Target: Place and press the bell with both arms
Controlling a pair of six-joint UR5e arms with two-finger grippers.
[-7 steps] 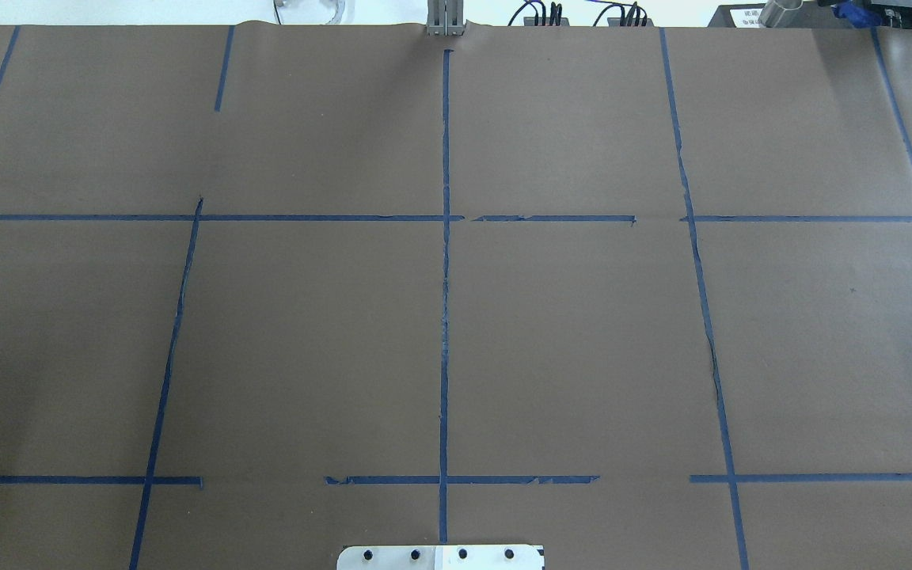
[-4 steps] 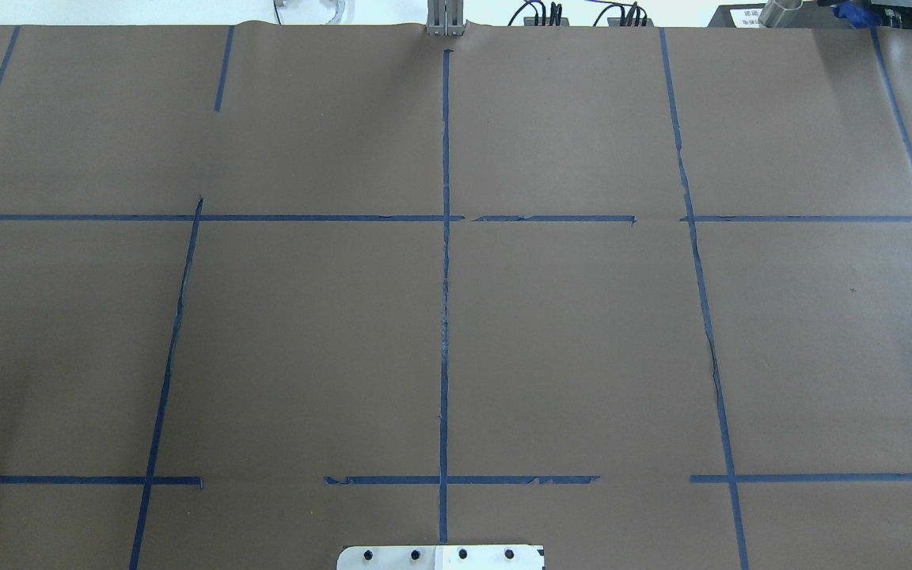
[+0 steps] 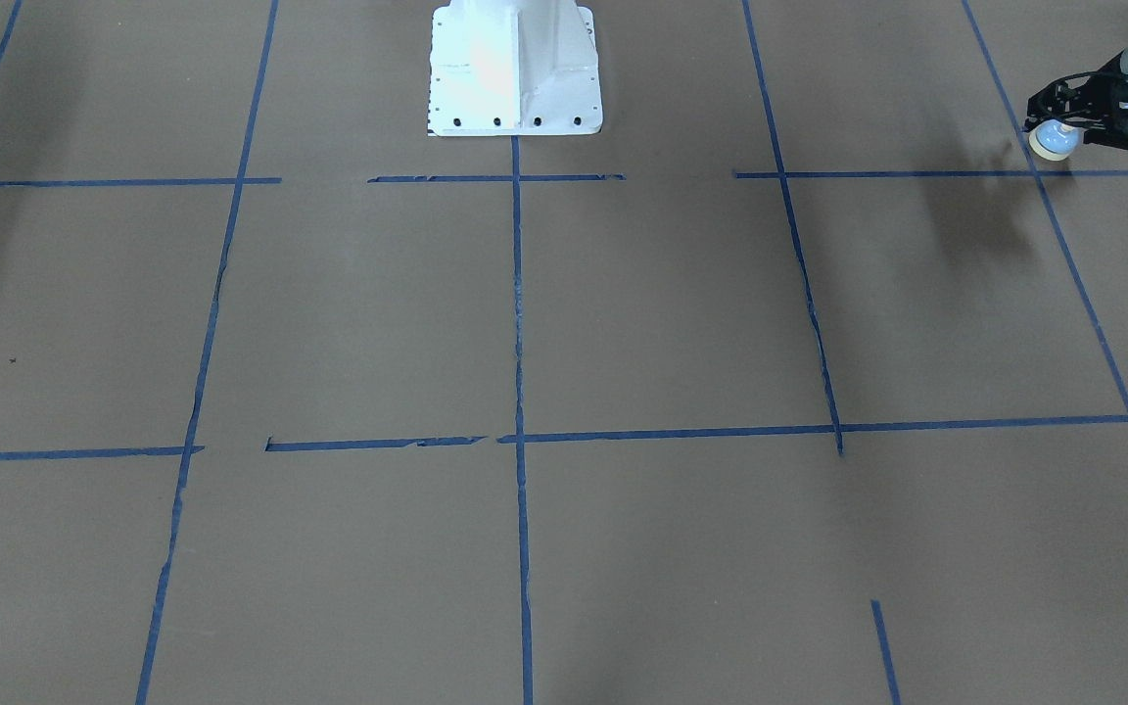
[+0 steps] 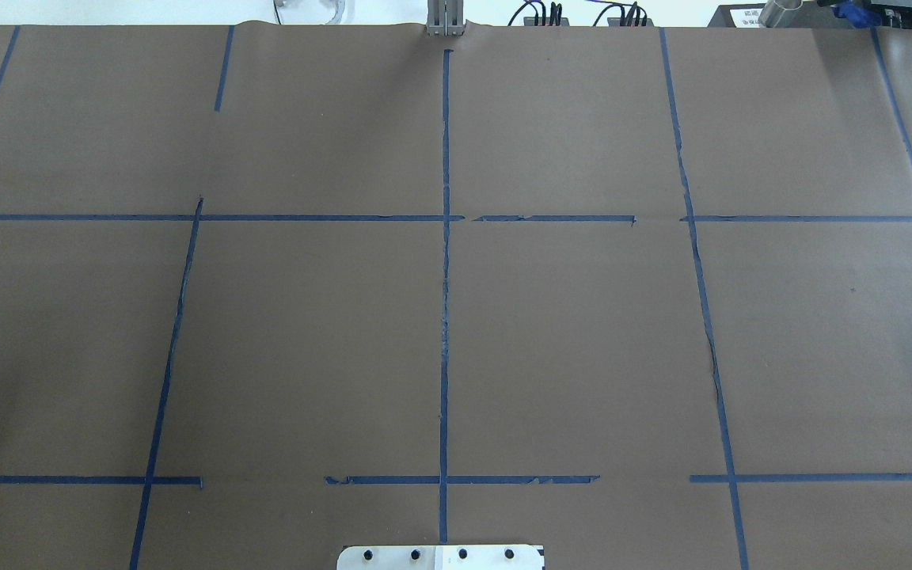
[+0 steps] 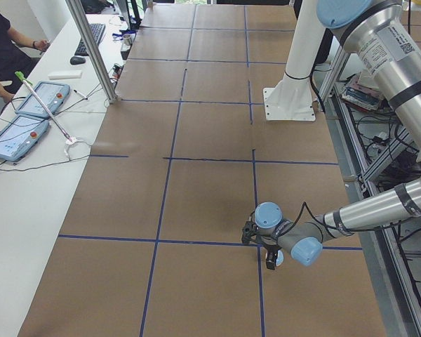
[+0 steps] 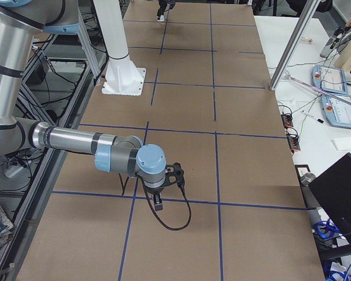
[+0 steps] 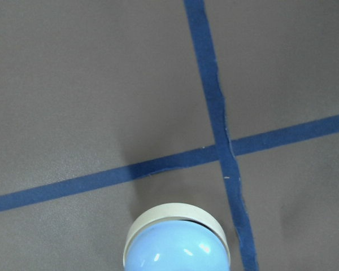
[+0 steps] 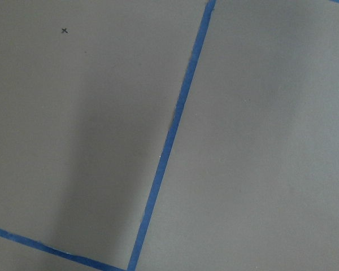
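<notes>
The light-blue bell (image 3: 1054, 142) with its cream base stands at my left gripper (image 3: 1063, 125), which is open a little above the brown table, over a crossing of blue tape lines at the table's left end. The left wrist view shows the bell (image 7: 178, 243) at the bottom edge, below that tape crossing; the fingers are out of frame. The exterior left view shows the same gripper (image 5: 269, 257) low over the table. My right gripper (image 6: 157, 202) hangs low over a tape line at the right end; it is open. Neither arm shows in the overhead view.
The white pedestal base (image 3: 515, 69) stands at the table's near middle edge. Blue tape lines (image 4: 445, 317) divide the brown table cover into squares. A side bench with tablets (image 5: 28, 105) and a metal post (image 5: 91, 49) runs along the far edge.
</notes>
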